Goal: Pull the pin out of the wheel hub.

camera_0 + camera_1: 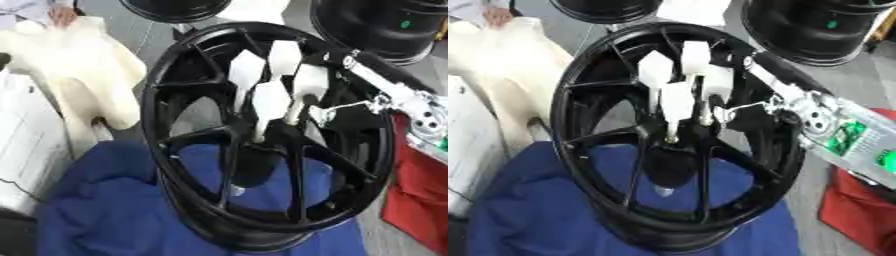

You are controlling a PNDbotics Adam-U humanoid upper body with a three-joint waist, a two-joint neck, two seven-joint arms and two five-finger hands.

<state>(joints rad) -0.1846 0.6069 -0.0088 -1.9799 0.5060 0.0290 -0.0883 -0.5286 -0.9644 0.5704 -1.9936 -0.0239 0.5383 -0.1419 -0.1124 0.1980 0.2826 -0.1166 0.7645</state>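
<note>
The wheel hub (262,140), black with spokes, is being seen lying on a blue cloth (105,210), its face turned up toward the camera. The right hand (677,85), silver and black, is being reached in from the right on a silver and black arm (815,117) and is being held over the hub's centre. One fingertip is being held at the rightmost of four white-headed pins standing in the hub's centre. The thin pale shaft of a pin (673,132) is being seen just below its white head, at the middle of the hub; whether the finger is touching it cannot be told. The left hand is not being shown. A cream foam piece (79,65) is lying to the left of the hub, and a red object (420,200) to its right.
</note>
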